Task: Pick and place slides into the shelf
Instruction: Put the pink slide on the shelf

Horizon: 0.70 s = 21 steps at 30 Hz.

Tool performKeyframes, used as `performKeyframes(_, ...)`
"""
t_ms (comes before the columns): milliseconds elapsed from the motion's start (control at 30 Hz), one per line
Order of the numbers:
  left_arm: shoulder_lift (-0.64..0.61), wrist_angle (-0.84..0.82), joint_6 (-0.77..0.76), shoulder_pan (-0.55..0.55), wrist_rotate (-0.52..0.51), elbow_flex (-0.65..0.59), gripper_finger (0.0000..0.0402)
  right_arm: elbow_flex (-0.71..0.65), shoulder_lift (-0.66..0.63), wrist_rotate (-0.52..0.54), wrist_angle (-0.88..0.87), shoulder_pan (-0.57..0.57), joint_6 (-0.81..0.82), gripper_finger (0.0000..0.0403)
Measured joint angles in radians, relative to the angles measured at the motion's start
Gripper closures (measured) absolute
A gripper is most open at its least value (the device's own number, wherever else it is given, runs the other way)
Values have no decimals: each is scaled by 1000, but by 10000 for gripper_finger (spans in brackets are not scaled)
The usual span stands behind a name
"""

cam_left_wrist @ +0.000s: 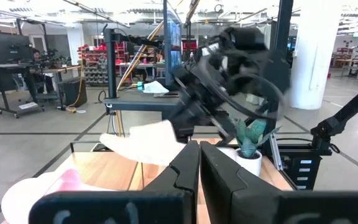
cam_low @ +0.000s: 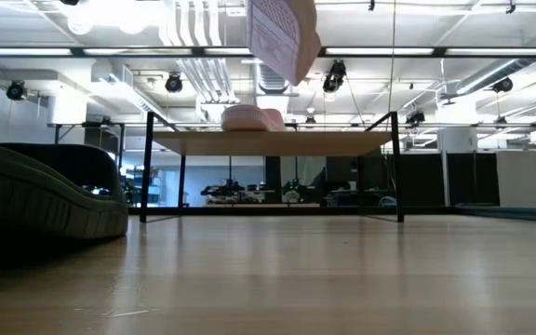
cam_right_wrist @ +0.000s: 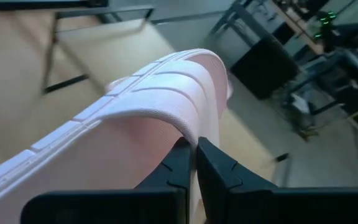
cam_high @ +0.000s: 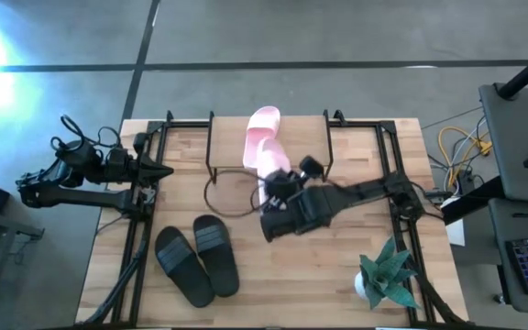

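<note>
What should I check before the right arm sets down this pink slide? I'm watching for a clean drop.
1. Right gripper shut on held pink slide: ok.
2. Slide lifted above the shelf: ok.
3. First pink slide already on shelf: ok.
4. Free space beside it: cannot tell.
5. Left gripper shut, parked at the table's left edge: ok.
6. Black slides away from the path: ok.

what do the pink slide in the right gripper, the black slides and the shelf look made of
Pink slide held by the right gripper: likely soft moulded foam or rubber, matte, with ribbed grooves across the strap.
Black slides: seemingly the same moulded foam or rubber, matte, ridged straps.
Shelf: a light wood plank top, unglossy, on thin black legs that look like metal.
</note>
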Motion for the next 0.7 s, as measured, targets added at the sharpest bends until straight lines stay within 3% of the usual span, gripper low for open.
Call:
performKeyframes(467, 0, 0, 0, 0, 0, 0, 402, 0, -16, -34, 0, -307, -258, 392)
performKeyframes(700, 0, 0, 0, 0, 0, 0, 402, -4, -1, -137, 0, -420, -474, 392)
